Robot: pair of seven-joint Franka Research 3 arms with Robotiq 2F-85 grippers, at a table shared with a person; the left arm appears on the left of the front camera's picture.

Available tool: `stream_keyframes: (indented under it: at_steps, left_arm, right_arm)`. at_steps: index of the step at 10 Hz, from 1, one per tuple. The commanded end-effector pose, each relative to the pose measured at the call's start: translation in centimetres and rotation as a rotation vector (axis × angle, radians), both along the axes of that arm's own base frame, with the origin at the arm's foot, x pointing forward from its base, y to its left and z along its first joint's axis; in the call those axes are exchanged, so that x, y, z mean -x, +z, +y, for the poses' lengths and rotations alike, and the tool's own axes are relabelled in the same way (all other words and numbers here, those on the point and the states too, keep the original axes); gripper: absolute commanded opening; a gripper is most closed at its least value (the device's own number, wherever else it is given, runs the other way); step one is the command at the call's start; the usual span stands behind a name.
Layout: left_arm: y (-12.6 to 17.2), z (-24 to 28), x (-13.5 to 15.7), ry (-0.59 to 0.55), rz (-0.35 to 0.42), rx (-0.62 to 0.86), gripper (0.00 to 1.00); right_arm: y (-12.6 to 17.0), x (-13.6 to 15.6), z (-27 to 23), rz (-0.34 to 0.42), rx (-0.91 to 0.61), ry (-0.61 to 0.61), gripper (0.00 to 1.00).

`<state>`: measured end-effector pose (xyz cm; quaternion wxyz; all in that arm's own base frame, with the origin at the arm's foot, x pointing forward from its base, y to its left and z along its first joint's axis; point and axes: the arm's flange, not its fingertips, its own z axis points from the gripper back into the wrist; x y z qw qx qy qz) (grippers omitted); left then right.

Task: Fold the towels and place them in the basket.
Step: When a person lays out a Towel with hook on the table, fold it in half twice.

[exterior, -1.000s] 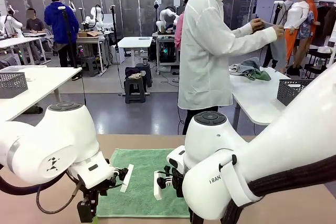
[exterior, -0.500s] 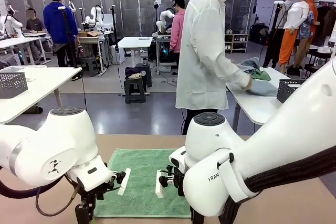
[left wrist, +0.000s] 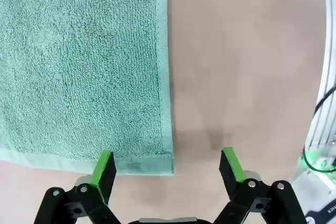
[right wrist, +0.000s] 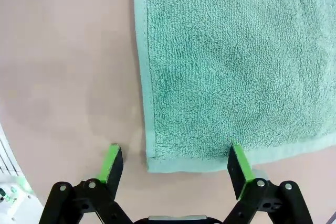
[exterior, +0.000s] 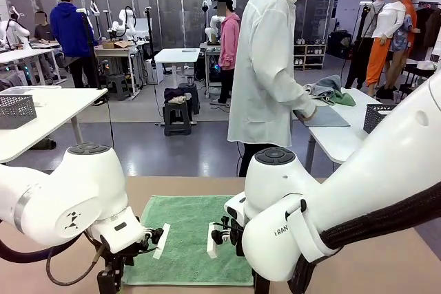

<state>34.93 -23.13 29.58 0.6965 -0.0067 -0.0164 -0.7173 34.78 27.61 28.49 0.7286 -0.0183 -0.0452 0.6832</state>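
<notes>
A mint green towel [exterior: 186,235] lies flat on the tan table between my two arms. My left gripper [left wrist: 168,166] is open and hovers low over one near corner of the green towel [left wrist: 79,66], one finger [left wrist: 105,167] over the hem and the other over bare table. My right gripper [right wrist: 174,164] is open too, straddling the other near corner of the towel [right wrist: 236,66]. At a white side table, a person in a white coat presses a pale blue-grey towel [exterior: 324,116] flat. A dark mesh basket [exterior: 381,118] stands on that table's right end.
Bare tan table [left wrist: 241,61] runs alongside the towel's edges. More cloths [exterior: 329,91] are piled on the side table beyond the person. Another mesh basket [exterior: 15,109] sits on a white table at the far left. People stand farther back.
The person, who held a grey-blue towel up, has laid it on the side table and now flattens it. Both my arms have sunk slightly toward the green towel's near corners.
</notes>
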Motion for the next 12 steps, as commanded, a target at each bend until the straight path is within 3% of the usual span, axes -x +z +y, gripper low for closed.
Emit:
stream_keyframes:
  at_steps: [1,5,6,7,10,11,12]
  left_arm:
    - [-0.6,0.52,0.65,0.0,-0.035,-0.013,0.8]
    - [-0.39,0.65,0.4,0.011,-0.063,-0.008,0.79]
    - [-0.28,0.64,0.36,0.013,-0.055,-0.009,0.6]
    - [-0.21,0.6,0.28,0.013,-0.052,-0.007,0.66]
    - [-0.2,0.5,0.29,0.012,-0.051,-0.013,0.66]
    - [-0.13,0.46,0.31,0.009,-0.057,-0.018,0.5]
    - [-0.02,0.42,0.37,0.007,-0.059,-0.018,0.46]
  right_arm:
    - [0.01,-0.38,0.6,0.01,0.021,-0.022,0.8]
    - [0.32,-0.71,0.42,0.009,0.015,-0.018,0.8]
    - [0.35,-0.73,0.39,0.005,0.02,-0.022,0.6]
    - [0.39,-0.78,0.39,0.008,0.025,-0.027,0.6]
    - [0.32,-0.73,0.43,0.004,0.03,-0.033,0.6]
    - [0.37,-0.71,0.49,0.013,0.031,-0.03,0.6]
    - [0.51,-0.61,0.66,0.017,0.04,-0.023,0.52]
